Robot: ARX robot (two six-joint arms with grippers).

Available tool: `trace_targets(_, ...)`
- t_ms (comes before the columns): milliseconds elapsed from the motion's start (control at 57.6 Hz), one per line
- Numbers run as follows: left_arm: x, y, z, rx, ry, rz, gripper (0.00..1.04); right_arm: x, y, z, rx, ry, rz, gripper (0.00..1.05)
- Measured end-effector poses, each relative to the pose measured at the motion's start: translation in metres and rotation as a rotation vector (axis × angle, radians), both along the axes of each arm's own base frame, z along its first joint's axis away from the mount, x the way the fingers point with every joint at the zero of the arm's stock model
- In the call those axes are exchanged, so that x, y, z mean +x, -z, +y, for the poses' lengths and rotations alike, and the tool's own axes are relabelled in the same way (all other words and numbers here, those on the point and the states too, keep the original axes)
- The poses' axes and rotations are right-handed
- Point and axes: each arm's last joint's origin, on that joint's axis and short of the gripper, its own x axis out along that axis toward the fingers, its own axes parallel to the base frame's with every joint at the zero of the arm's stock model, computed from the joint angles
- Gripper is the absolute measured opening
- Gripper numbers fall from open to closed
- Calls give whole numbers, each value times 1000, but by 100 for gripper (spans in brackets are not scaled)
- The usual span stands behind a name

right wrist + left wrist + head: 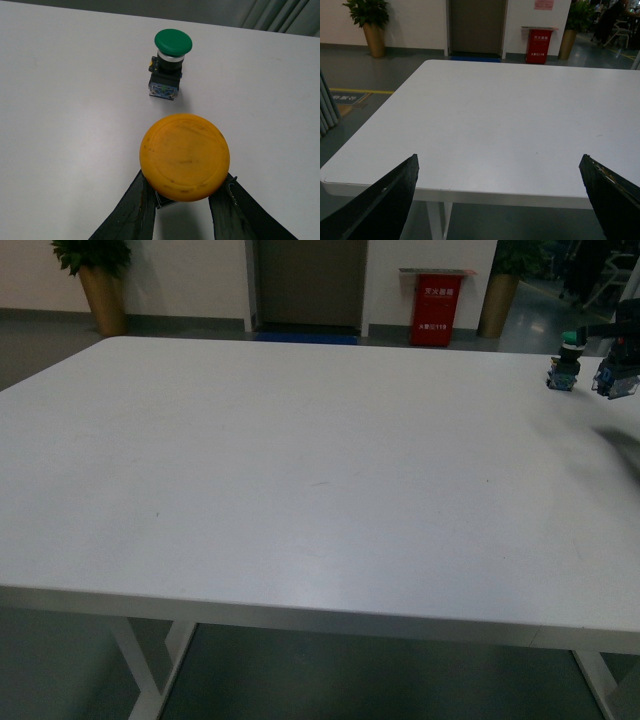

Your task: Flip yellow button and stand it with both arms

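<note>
Right wrist view first: closest to us, the right gripper (186,197) is clamped on the yellow button (185,157), black fingers (140,210) pressing its body under the round cap (which hides most of that body). Just beyond, the green button (169,60) stands cap up on the white table (60,125). From the left wrist we see the left gripper (498,165) spread wide, holding nothing, over the table's near edge. Farther off, the front view shows both buttons near the table's far right edge, with a red box (437,308) and potted plant (100,280) behind.
</note>
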Motion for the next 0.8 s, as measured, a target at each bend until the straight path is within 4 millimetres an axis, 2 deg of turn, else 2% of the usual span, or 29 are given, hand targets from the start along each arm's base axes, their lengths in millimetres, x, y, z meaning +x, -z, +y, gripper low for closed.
trace_targets(208, 0, 0, 0, 0, 0, 0, 99, 12, -5, -10, 38, 34, 37, 24)
trace_targets(521, 0, 0, 0, 0, 0, 0, 99, 17, 18, -11, 105, 81, 159, 24)
trace_targets(799, 0, 0, 0, 0, 0, 0, 99, 17, 20, -8, 129, 92, 160, 24)
